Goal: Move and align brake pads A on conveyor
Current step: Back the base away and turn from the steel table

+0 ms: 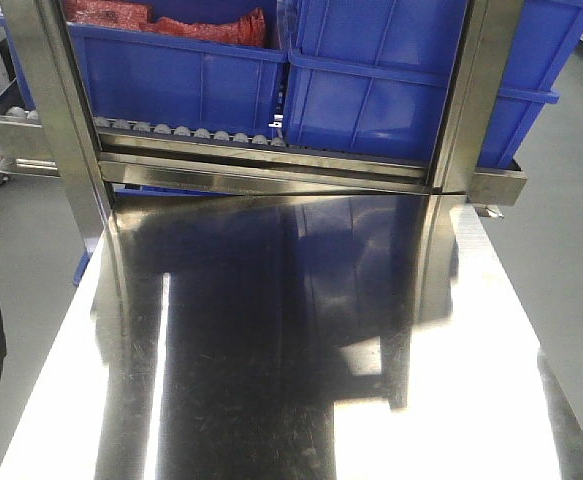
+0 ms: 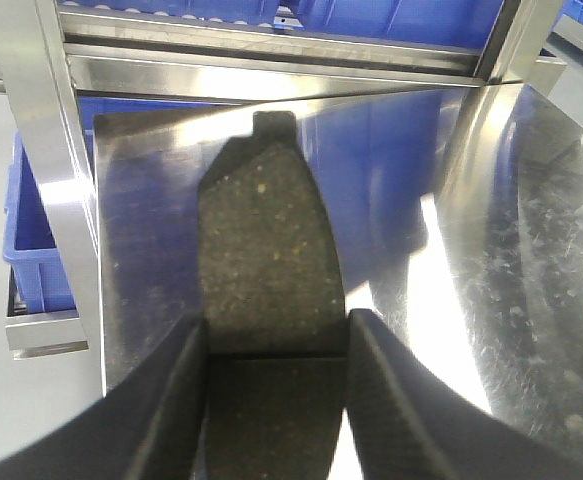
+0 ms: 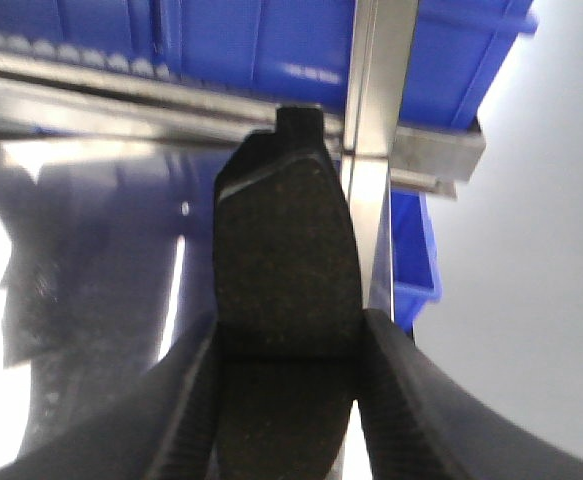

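Steel worktop (image 1: 291, 380) gleams in front of a roller rack (image 1: 201, 135) carrying blue bins (image 1: 371, 90). The left gripper (image 2: 274, 322) has its jaws clenched on the sides of a dark speckled brake pad (image 2: 271, 230), held over the worktop near its far left corner. The right gripper (image 3: 289, 325) clamps a second brake pad (image 3: 286, 240) the same way, by the worktop's right edge, before a rack post (image 3: 376, 100).

The left gripper (image 2: 276, 335) showed two matte black fingers, finely textured with a woven-looking grain. Each was broad at the base and narrowed in a curve to a blunt tip. The right gripper (image 3: 289, 335) showed two fingers of the same black finish and curved taper; focus was too soft to judge texture.
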